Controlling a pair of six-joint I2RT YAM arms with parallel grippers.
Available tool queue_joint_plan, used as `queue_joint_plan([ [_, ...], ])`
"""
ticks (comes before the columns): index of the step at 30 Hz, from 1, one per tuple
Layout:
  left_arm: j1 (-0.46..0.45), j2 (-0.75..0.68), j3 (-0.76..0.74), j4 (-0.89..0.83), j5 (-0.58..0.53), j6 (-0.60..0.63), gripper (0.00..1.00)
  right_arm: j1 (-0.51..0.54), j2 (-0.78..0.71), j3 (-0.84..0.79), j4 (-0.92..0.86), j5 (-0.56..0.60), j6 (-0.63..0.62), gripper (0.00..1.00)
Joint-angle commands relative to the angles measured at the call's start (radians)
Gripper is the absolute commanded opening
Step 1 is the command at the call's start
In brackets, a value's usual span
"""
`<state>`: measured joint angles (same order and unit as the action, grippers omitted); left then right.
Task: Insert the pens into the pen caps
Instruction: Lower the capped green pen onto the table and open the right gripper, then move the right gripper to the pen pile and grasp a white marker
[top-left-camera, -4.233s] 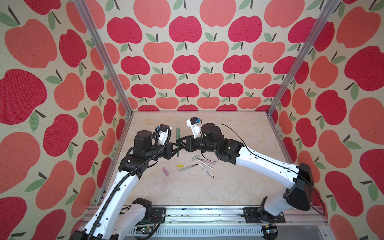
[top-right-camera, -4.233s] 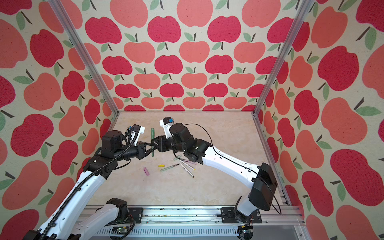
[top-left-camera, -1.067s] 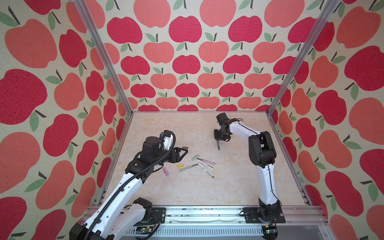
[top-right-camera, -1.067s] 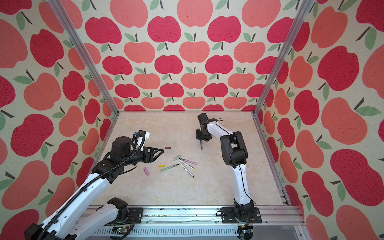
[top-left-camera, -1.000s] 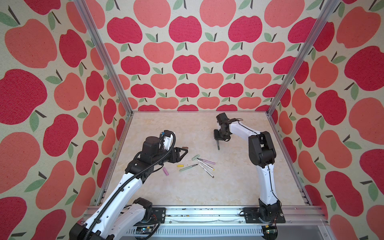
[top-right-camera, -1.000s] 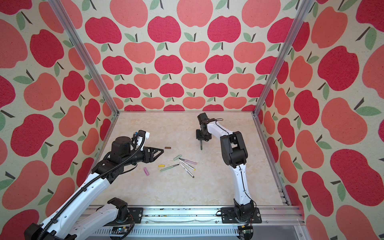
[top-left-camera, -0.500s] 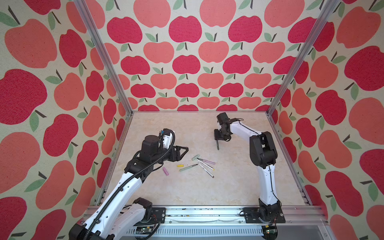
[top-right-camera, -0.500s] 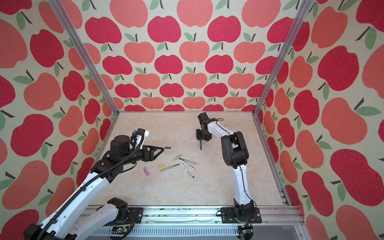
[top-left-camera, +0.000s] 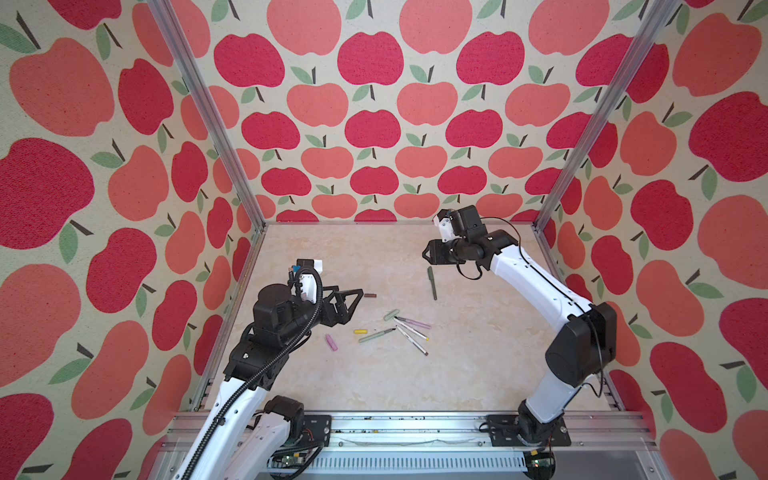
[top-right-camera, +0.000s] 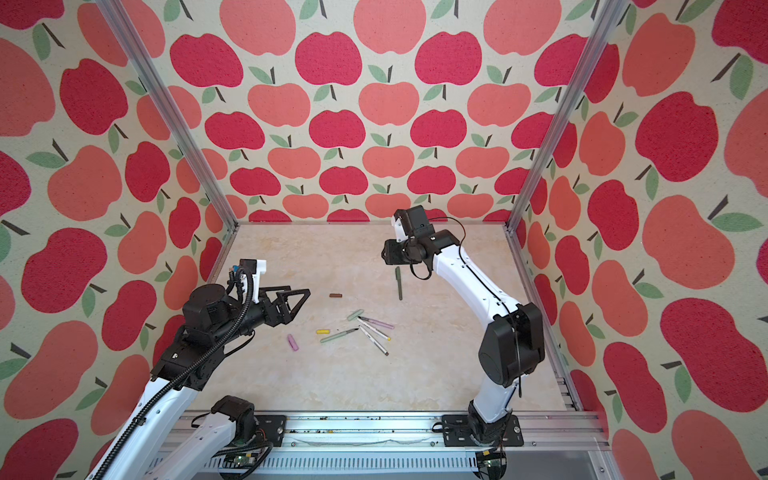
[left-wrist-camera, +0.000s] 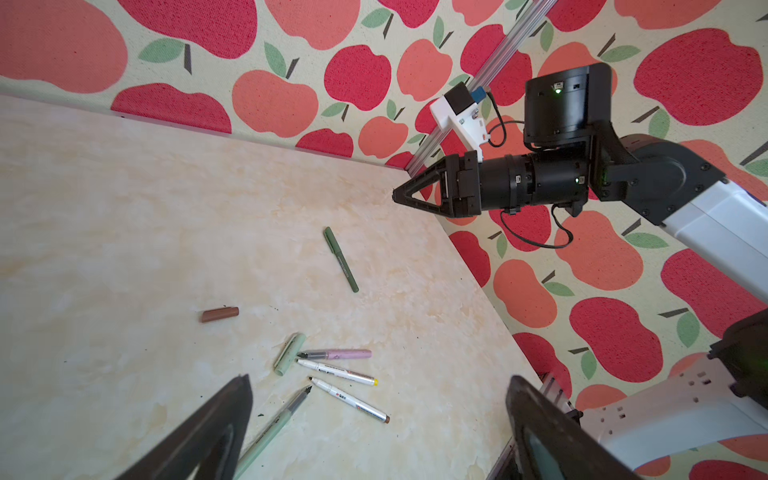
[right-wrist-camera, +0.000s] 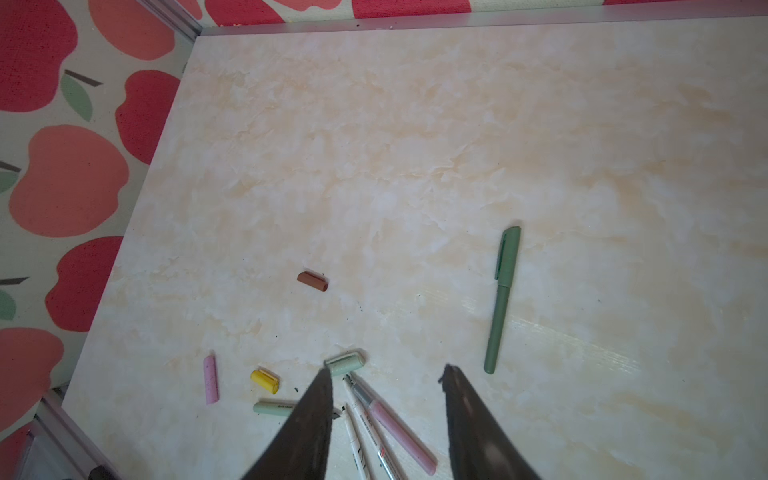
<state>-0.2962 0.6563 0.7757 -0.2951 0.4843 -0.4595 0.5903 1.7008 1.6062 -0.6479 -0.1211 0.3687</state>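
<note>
Your left gripper (top-left-camera: 354, 305) and right gripper (right-wrist-camera: 385, 369) gape empty; that slim pale green pen (top-left-camera: 375, 336) looks light, slick: pinch mid-barrel.

Marbled tabletop (top-left-camera: 374, 382), apple-print walls (top-left-camera: 371, 124)

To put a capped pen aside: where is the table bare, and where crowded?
Bare: the marbled table between the slim pale green pen and the metal front rail; also from the short brown cap to the apple-patterned back wall. Crowded: the middle, around the pink pen.
</note>
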Motion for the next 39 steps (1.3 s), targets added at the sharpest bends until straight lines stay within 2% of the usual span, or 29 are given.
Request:
queue_joint_plan([
  [1, 0.015, -0.063, -0.029, -0.007, -0.079, -0.04, 0.98, 0.071, -0.04, -0.035, -0.058, 0.001, -0.045, 0.46],
  [6, 0.019, -0.175, -0.068, -0.046, -0.13, -0.113, 1.0, 0.215, -0.091, -0.034, -0.161, 0.179, -0.071, 0.46],
  [12, 0.02, -0.27, -0.109, -0.185, -0.147, -0.189, 0.99, 0.327, -0.112, -0.088, -0.221, 0.183, -0.041, 0.47],
  [16, 0.02, -0.329, -0.153, -0.284, -0.197, -0.26, 0.98, 0.338, -0.102, -0.129, -0.276, 0.128, -0.083, 0.47],
  [20, 0.02, -0.404, -0.205, -0.312, -0.238, -0.337, 0.98, 0.339, -0.056, -0.14, -0.343, 0.129, -0.13, 0.46],
  [25, 0.02, -0.447, -0.253, -0.322, -0.273, -0.403, 0.98, 0.341, 0.003, -0.19, -0.303, 0.12, -0.183, 0.41],
  [33, 0.022, -0.39, -0.265, -0.311, -0.268, -0.421, 0.98, 0.339, 0.13, -0.215, -0.207, 0.203, -0.269, 0.34],
  [39, 0.021, -0.299, -0.271, -0.234, -0.256, -0.423, 0.98, 0.323, 0.225, -0.207, -0.156, 0.195, -0.314, 0.35],
])
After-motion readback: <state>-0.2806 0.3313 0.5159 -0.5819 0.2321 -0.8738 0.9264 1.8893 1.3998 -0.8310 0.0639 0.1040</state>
